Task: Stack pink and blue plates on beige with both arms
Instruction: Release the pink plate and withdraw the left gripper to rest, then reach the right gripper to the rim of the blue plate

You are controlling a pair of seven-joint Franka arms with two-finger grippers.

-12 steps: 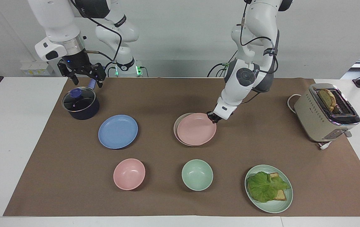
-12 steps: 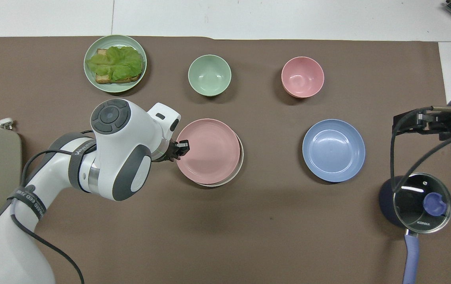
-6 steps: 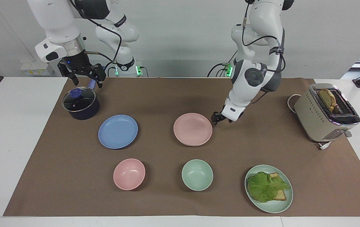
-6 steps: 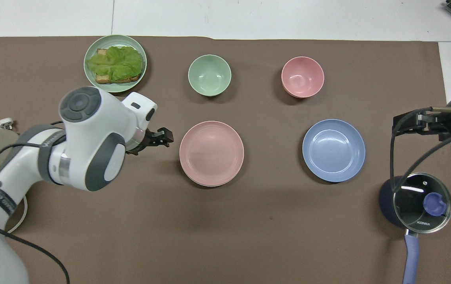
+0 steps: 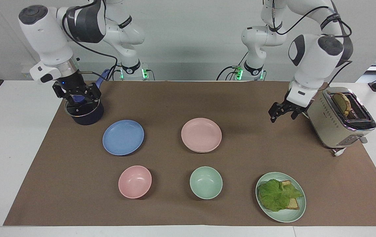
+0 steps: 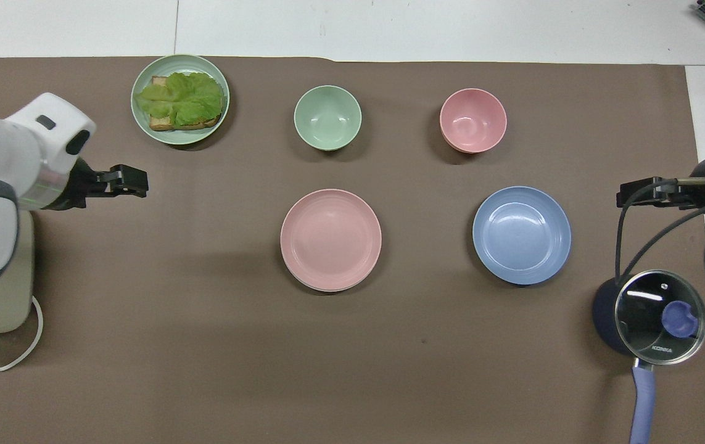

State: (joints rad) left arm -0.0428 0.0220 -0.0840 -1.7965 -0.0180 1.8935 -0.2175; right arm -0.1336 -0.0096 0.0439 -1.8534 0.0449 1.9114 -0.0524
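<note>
The pink plate [image 5: 201, 134] [image 6: 330, 237] lies squarely on the beige plate [image 5: 204, 151] [image 6: 327, 289], of which only a thin rim shows. The blue plate [image 5: 123, 137] [image 6: 522, 234] lies alone on the mat, toward the right arm's end. My left gripper [image 5: 282, 117] [image 6: 136, 183] hangs open and empty over the mat beside the toaster, well away from the stack. My right gripper [image 5: 77, 99] [image 6: 630, 194] is open and empty, raised by the dark pot, apart from the blue plate.
A dark pot with a glass lid [image 5: 84, 112] [image 6: 660, 317] stands at the right arm's end. A toaster [image 5: 339, 118] with bread stands at the left arm's end. Farther out sit a pink bowl [image 5: 135, 181], a green bowl [image 5: 206, 182] and a green plate [image 5: 286, 218] with a lettuce sandwich.
My left gripper let go of the pink plate, which settled centred on the beige one. The left arm then lifted and swung away toward the toaster. The right gripper drifted slightly toward the pot.
</note>
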